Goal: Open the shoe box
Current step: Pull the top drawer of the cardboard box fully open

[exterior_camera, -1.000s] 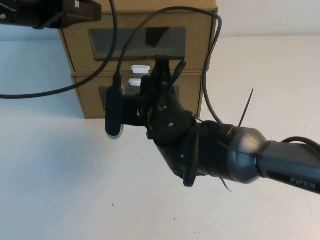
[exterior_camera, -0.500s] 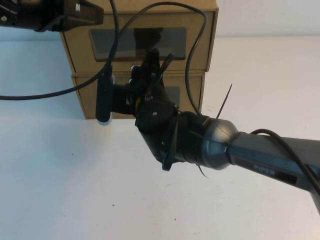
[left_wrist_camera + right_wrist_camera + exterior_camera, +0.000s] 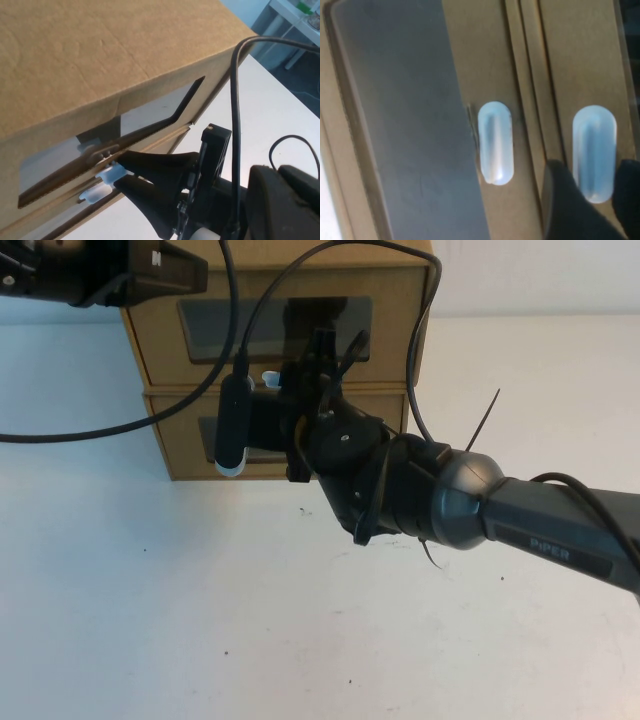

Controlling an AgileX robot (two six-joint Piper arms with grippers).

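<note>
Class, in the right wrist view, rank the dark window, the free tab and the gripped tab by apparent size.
Largest: dark window.
Then: gripped tab, then free tab.
The right pincer clamps the gripped tab. The left pincer hangs by the upper box, at its left corner.

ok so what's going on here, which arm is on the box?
The right arm is doing the work. The right gripper is up against the front of two stacked cardboard shoe boxes, lined up on a translucent pull tab. I can't tell whether it has hold of the tab. Both boxes look shut, with nothing pulled out yet. The left gripper hangs above the top box's left edge, away from the tabs.
</note>
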